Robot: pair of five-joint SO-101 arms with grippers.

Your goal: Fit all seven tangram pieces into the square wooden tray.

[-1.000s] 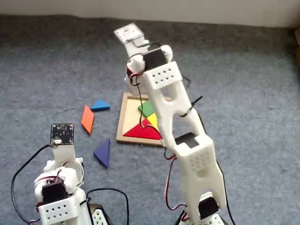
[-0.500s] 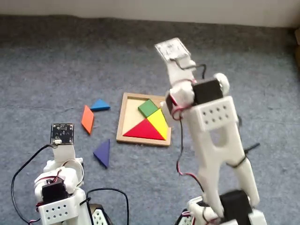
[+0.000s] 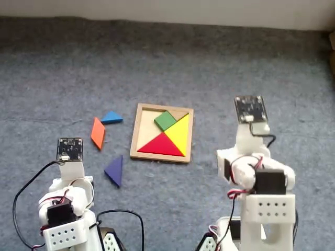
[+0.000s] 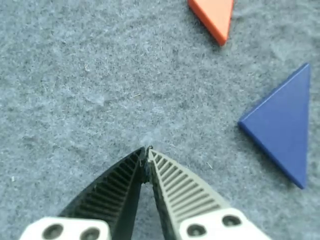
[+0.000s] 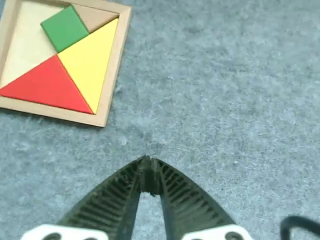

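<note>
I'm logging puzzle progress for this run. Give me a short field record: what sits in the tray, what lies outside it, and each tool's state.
tray: square wooden tray, flat on grey carpet
in tray: green square, yellow triangle, red triangle, small tan triangle
outside tray: orange parallelogram, light blue triangle, dark blue triangle, all on the carpet to one side of the tray
left tool: shut, empty, near the dark blue triangle
right tool: shut, empty, apart from the tray
</note>
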